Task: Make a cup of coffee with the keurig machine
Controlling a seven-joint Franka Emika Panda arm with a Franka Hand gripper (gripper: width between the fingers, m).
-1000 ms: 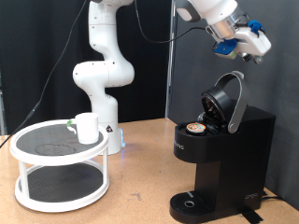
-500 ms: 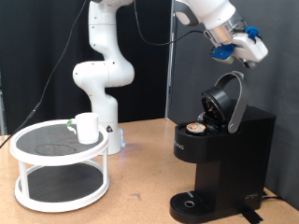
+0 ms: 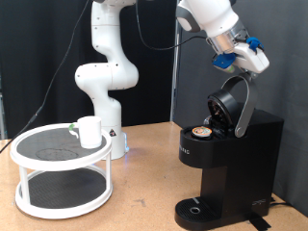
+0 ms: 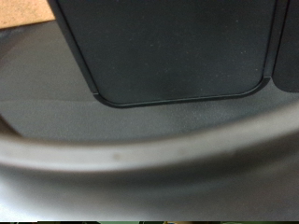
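Note:
The black keurig machine (image 3: 231,164) stands at the exterior view's right with its rounded lid (image 3: 234,102) raised open. A small pale pod with a brown top (image 3: 200,132) sits in the holder under the lid. My gripper (image 3: 252,60) is at the top of the lid's grey arched handle, nothing seen between its fingers. The white cup (image 3: 89,132) with a green-tinted handle stands on the top shelf of a white round rack (image 3: 29,147) at the exterior view's left, far from the gripper. The wrist view shows only the machine's dark body (image 4: 168,51) and the curved grey handle (image 4: 140,154) close up; no fingers show there.
The white arm's base column (image 3: 104,82) stands behind the rack. The rack has two dark mesh tiers. The machine's round drip base (image 3: 197,210) is at the table's front. Bare wooden table (image 3: 135,207) lies between rack and machine.
My gripper has moved down and toward the exterior view's left, closing in on the top of the raised handle. Cup, pod and machine have not moved.

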